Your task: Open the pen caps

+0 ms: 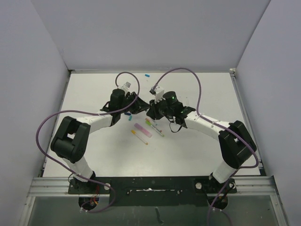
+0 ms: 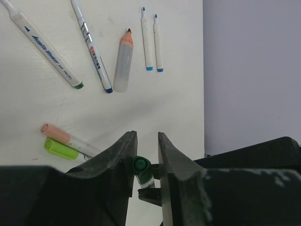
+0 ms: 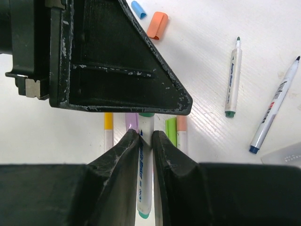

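My right gripper (image 3: 146,137) is shut on the barrel of a white pen (image 3: 145,174), held above the table. That pen's green cap (image 2: 140,165) sits between the jaws of my left gripper (image 2: 147,137). The cap rests against the left jaw, with a narrow gap to the right jaw. In the top view the left gripper (image 1: 139,107) and right gripper (image 1: 151,112) meet tip to tip at mid-table. Capped pens lie below: yellow (image 3: 108,121), lilac (image 3: 131,121), lime (image 3: 171,129) and peach (image 3: 182,125).
Several uncapped pens lie on the table: a green-ended pen (image 2: 47,44), a blue-ended pen (image 2: 91,47), a salmon highlighter (image 2: 123,61) and two thin pens (image 2: 148,40). Loose orange (image 3: 157,25) and blue (image 3: 138,9) caps lie nearby. Another blue cap (image 1: 146,74) lies by the back wall.
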`<action>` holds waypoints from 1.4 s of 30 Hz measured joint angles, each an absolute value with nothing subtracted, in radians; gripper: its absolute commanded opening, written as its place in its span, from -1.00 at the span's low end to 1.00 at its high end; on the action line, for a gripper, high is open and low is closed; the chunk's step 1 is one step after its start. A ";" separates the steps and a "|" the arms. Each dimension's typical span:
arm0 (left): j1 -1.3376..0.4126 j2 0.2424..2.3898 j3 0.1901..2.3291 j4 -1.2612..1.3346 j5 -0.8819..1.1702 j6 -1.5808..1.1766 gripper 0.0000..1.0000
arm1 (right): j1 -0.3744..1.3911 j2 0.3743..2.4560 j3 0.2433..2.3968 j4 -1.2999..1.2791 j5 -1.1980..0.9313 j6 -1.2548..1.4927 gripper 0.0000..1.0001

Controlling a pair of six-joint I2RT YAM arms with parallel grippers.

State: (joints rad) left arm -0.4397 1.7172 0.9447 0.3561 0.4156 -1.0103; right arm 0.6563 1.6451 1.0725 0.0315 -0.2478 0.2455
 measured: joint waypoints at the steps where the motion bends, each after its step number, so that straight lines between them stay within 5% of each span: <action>1: -0.440 1.717 0.945 0.356 0.416 -1.011 -0.63 | 0.656 1.643 1.069 0.031 -0.248 0.245 -1.00; 4: -0.440 1.717 0.945 0.355 0.415 -1.011 -0.96 | 0.656 1.642 1.065 0.032 -0.247 0.245 -1.00; 6: -0.439 1.717 0.945 0.357 0.417 -1.009 -1.00 | 0.656 1.642 1.065 0.033 -0.246 0.245 -0.99; 7: -0.439 1.717 0.945 0.357 0.416 -1.011 -1.00 | 0.656 1.642 1.065 0.033 -0.246 0.246 -0.88; 10: -0.439 1.717 0.945 0.356 0.416 -1.011 -1.00 | 0.656 1.642 1.065 0.033 -0.247 0.246 -0.12; 14: -0.439 1.717 0.945 0.358 0.420 -1.011 -1.00 | 0.656 1.642 1.066 0.031 -0.248 0.246 -0.05; 28: -0.439 1.717 0.945 0.363 0.427 -1.010 -1.00 | 0.656 1.684 1.098 0.027 -0.257 0.245 -0.54; 33: -0.439 1.717 0.945 0.363 0.425 -1.009 -1.00 | 0.656 1.699 1.107 0.027 -0.268 0.244 -0.97; 42: -0.424 1.717 0.963 0.337 0.437 -0.998 -1.00 | 0.656 1.697 1.107 0.033 -0.271 0.245 -1.00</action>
